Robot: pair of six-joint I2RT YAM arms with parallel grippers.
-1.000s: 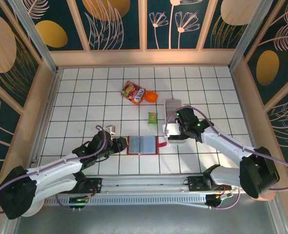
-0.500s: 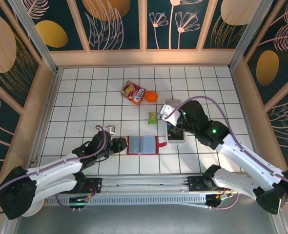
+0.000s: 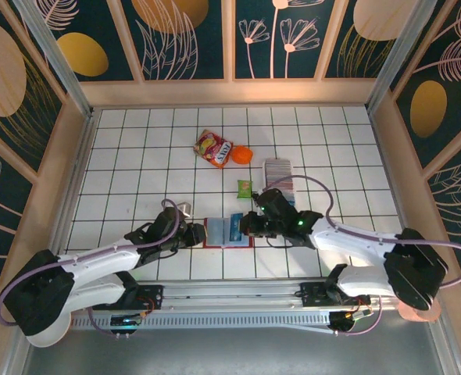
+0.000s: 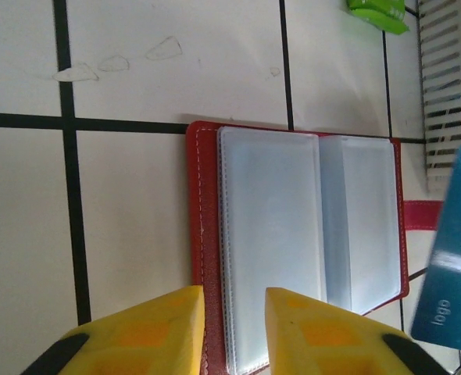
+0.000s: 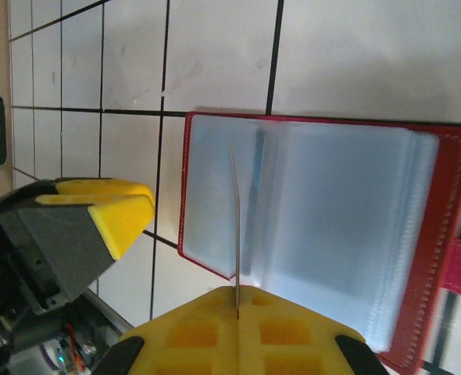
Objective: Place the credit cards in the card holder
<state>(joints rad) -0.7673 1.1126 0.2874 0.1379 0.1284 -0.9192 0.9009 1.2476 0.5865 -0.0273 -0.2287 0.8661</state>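
inserting: right gripper pinches card over open card holder; left gripper fingers parted at its edge. next: slide card into pocket.

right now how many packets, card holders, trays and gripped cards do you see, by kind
packets: 2 (red-and-yellow packet, green packet)
card holder: 1
tray: 1
credit card in the right gripper: 1
total: 5

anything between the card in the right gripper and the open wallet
Nothing visible. The right gripper holds the blue card edge-on over the open card holder, whose clear pockets lie bare beneath it. The left gripper sits at the holder's left edge, aside from the card's path.
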